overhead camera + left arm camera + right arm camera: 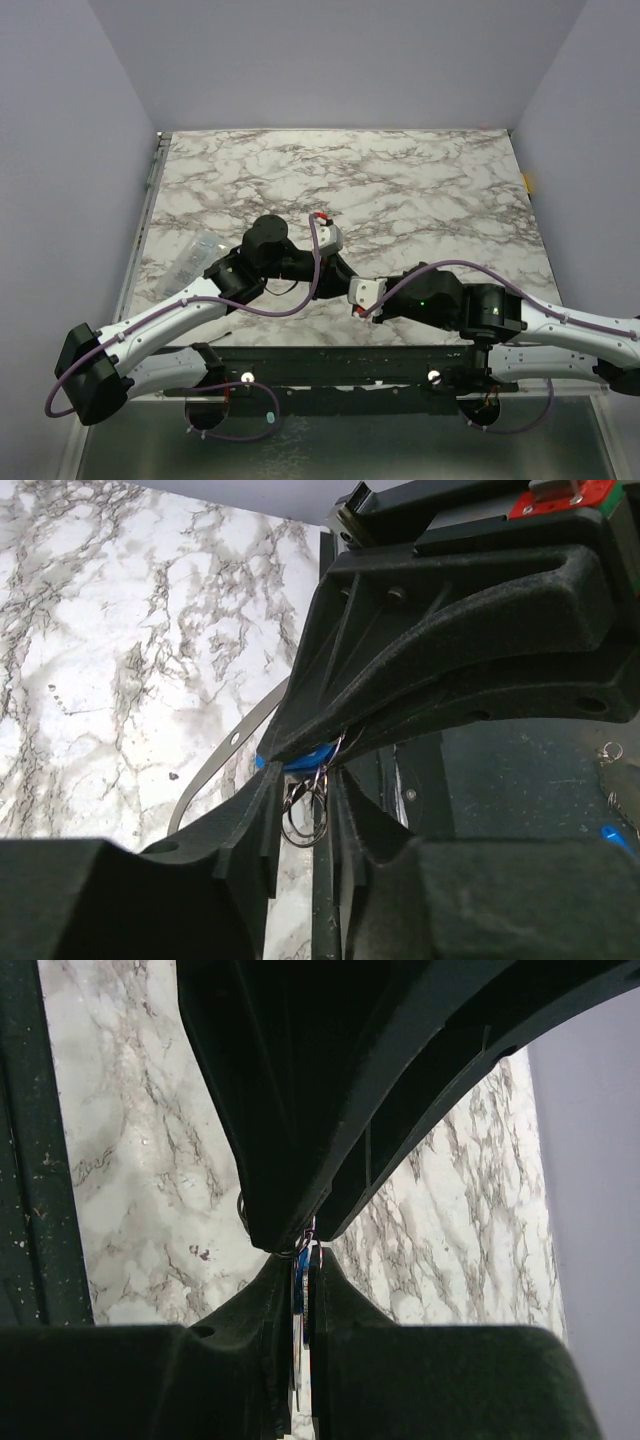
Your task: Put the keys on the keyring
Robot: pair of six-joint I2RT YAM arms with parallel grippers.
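Observation:
Both grippers meet over the near middle of the marble table. My right gripper [305, 1260] is shut on the blue-headed key [299, 1282], which stands edge-on between its fingers. In the left wrist view that key's blue head [312, 756] shows under the right gripper [450, 650]. Small wire rings [304, 810] hang below it, filling the narrow gap of my left gripper [307, 785]. A pale grey strip slants down to the left behind them. From above, the left gripper [340, 272] and right gripper [348, 290] hide the keys.
A clear plastic packet [190, 258] lies on the table's left side, beside the left arm. The black mounting rail [330, 365] runs along the near edge. Purple cables loop over both arms.

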